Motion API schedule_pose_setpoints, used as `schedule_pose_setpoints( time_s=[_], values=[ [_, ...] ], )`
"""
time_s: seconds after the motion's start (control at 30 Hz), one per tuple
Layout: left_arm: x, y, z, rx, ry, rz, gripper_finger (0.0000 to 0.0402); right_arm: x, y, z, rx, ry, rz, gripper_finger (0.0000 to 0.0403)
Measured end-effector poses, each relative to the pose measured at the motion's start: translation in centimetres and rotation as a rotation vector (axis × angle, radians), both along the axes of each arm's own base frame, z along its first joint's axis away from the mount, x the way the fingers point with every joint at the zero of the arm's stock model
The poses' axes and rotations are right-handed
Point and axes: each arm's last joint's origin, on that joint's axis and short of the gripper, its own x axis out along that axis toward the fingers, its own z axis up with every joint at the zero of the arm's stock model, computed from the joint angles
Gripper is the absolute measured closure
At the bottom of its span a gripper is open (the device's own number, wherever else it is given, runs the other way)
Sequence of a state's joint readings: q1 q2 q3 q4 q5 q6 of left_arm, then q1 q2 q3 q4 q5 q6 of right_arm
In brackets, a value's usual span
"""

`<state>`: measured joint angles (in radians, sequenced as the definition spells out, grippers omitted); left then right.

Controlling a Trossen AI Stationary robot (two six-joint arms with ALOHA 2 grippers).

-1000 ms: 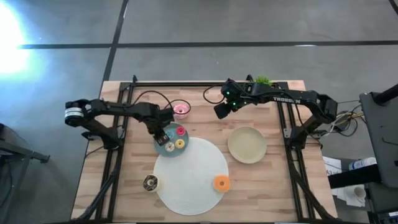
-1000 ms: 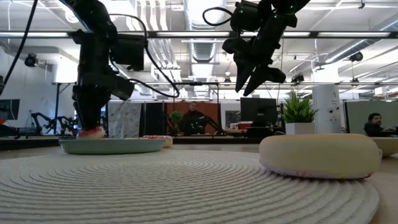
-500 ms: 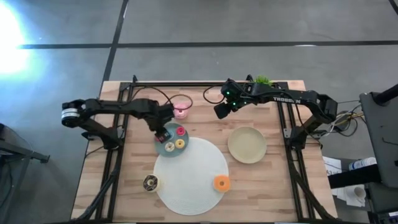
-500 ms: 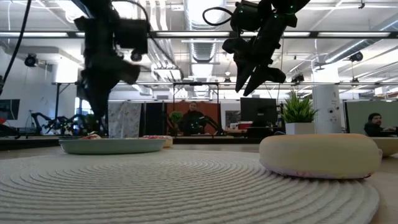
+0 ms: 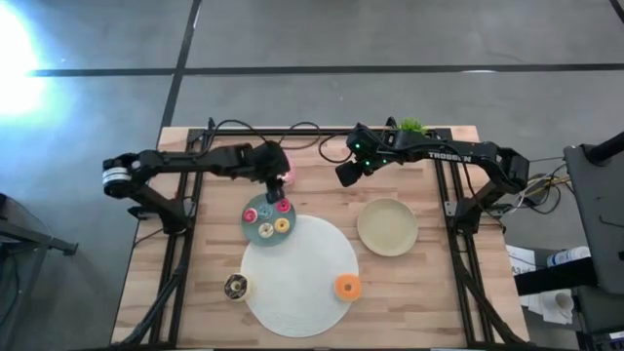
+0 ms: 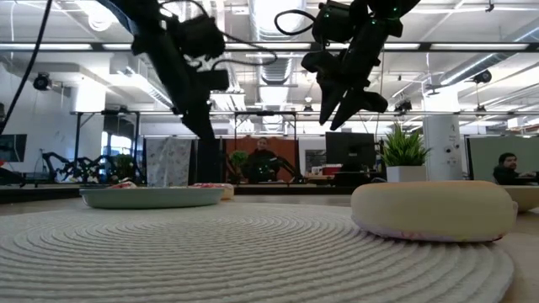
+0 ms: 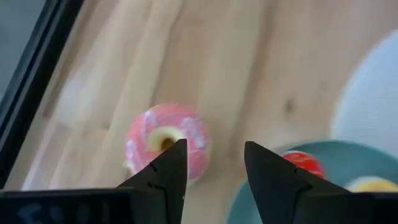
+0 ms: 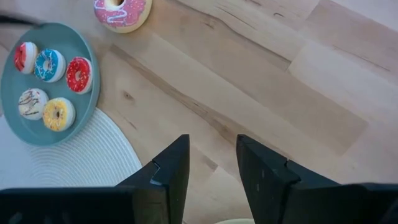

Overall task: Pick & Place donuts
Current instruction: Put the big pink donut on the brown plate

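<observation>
My left gripper [image 5: 279, 189] hangs open above the table, over the gap between the pink-frosted donut [image 7: 165, 142] and the teal plate [image 5: 255, 230]; in the low view it is well off the table [image 6: 207, 133]. The pink donut [image 5: 288, 175] lies flat on the wood at the far side. Several tiny donuts lie on the teal plate [image 8: 37, 124], among them a red one [image 8: 79, 74] and a yellow one [image 8: 58, 114]. The orange donut [image 5: 346, 286] rests on the white mat [image 5: 297, 278], and the brown donut [image 5: 236, 286] lies at the mat's left edge. My right gripper [image 5: 344, 175] waits open, raised near the far middle [image 6: 335, 114].
An empty beige plate [image 5: 387, 226] lies right of the mat. Black frame rails [image 5: 185, 244] run along the table's left and right sides. A small green plant [image 5: 412, 126] stands at the far edge. Bare wood lies between the two plates.
My left gripper has risen from the left part of the teal plate, leaving a tiny red donut there, and has swung toward the far edge and right, toward the pink donut. The right arm has kept still.
</observation>
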<state>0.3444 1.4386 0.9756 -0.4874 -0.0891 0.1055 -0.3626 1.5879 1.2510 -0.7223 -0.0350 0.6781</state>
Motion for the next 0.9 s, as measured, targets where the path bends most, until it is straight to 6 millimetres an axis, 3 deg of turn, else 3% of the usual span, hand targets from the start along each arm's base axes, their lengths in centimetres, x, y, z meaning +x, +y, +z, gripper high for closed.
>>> schedule_pose_setpoints(
  time_s=[0.23,0.9],
  values=[
    [-0.4,3.4,-3.0,-0.108,0.090,0.134,0.0268,0.0,0.0,0.0,0.000,0.001,0.000,0.0280],
    [3.4,4.8,-6.9,-0.198,0.250,0.117,0.0268,-0.1,0.0,-0.1,0.004,0.007,-0.004,0.0280]
  ],
)
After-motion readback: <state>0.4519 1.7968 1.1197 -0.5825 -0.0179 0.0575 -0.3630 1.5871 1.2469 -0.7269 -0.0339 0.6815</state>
